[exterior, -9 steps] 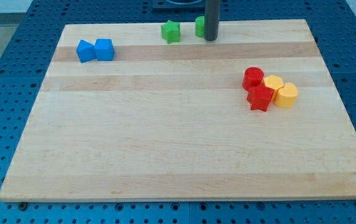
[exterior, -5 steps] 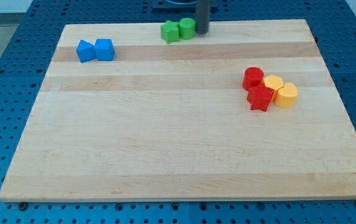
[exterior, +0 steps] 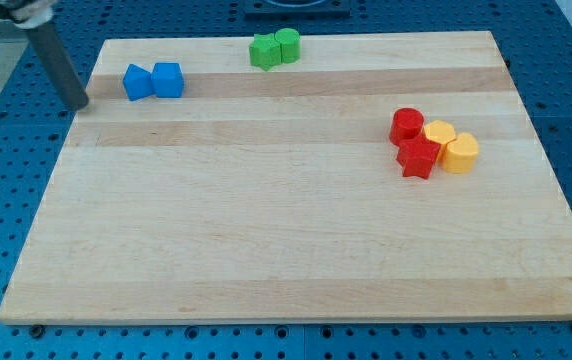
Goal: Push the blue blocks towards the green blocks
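Two blue blocks sit side by side near the board's top left: an angular blue block (exterior: 137, 82) and a blue cube (exterior: 168, 79), touching. Two green blocks sit at the top edge, touching: a green star-like block (exterior: 263, 51) and a green cylinder (exterior: 287, 45). My tip (exterior: 80, 105) is at the board's left edge, left of and slightly below the blue blocks, a short gap away from them.
A cluster at the view's right holds a red cylinder (exterior: 406, 125), a red star-like block (exterior: 418, 157), and two yellow blocks (exterior: 438, 133) (exterior: 459, 153). The wooden board (exterior: 286, 240) lies on a blue pegboard table.
My tip pushed the green cylinder left against the other green block, then swept from the top middle to the board's left edge beside the blue blocks. The blue blocks have not moved.
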You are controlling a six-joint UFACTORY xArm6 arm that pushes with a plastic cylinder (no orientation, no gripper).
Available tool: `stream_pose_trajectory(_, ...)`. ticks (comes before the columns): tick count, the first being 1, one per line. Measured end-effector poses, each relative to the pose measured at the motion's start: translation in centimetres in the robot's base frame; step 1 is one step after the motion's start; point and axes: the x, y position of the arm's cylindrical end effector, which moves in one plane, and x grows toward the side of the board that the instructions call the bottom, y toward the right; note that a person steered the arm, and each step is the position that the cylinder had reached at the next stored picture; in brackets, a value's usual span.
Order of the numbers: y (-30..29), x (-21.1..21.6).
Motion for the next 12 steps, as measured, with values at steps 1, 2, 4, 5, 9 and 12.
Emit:
stream_pose_trajectory(1,3.8,-1.2)
stream_pose_trajectory(2,9.4,-2.0)
stream_pose_trajectory(4,15.0,-3.1)
stream_pose_trajectory(5,19.6,-3.2)
stream_pose_trajectory(9,7.0,-4.2)
stream_pose_trajectory(12,7.3,-6.4)
